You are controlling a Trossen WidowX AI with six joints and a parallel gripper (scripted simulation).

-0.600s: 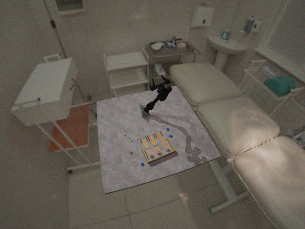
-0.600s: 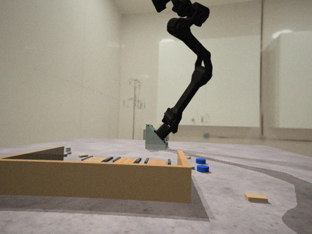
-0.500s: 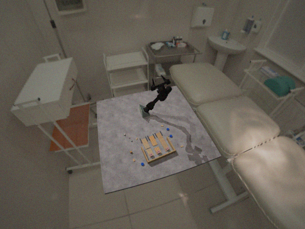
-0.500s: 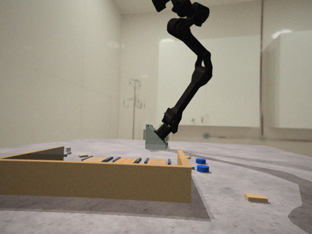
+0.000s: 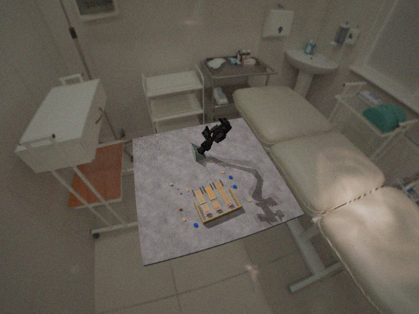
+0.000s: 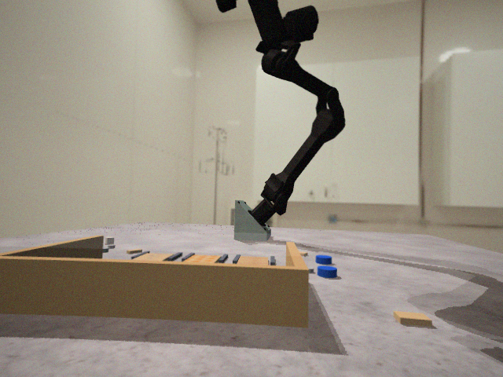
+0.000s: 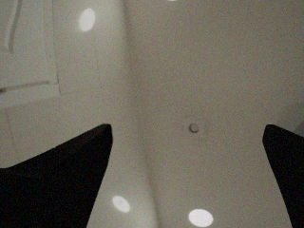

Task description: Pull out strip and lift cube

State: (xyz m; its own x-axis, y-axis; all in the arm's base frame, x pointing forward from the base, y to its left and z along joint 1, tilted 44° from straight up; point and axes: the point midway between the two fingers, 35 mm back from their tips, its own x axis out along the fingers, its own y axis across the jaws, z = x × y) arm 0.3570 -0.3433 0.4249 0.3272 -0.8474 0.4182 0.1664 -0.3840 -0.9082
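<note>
Three tan strips lie side by side in a wooden three-sided frame (image 5: 220,216) (image 6: 154,290). The right strip (image 5: 222,192) looks unbroken. The left strip (image 5: 200,196) and the middle strip (image 5: 209,192) each show a break partway along. A pinkish cube sits at the front end of each: left cube (image 5: 207,212), middle cube (image 5: 217,208), right cube (image 5: 230,204). Their labels are too small to read. The front wall hides the cubes in the exterior view. My gripper (image 7: 192,133) is open and empty, raised high, away from the strips, with walls and ceiling behind it in the wrist view.
Dark rails stand between the strips' far ends. Blue discs (image 5: 230,176) (image 6: 327,272) lie right of the frame, another blue disc (image 5: 196,225) at its front left. Small tan blocks are scattered around, one tan block (image 5: 249,200) (image 6: 412,318) on the right. The arm's base mount (image 5: 197,154) (image 6: 248,227) stands behind.
</note>
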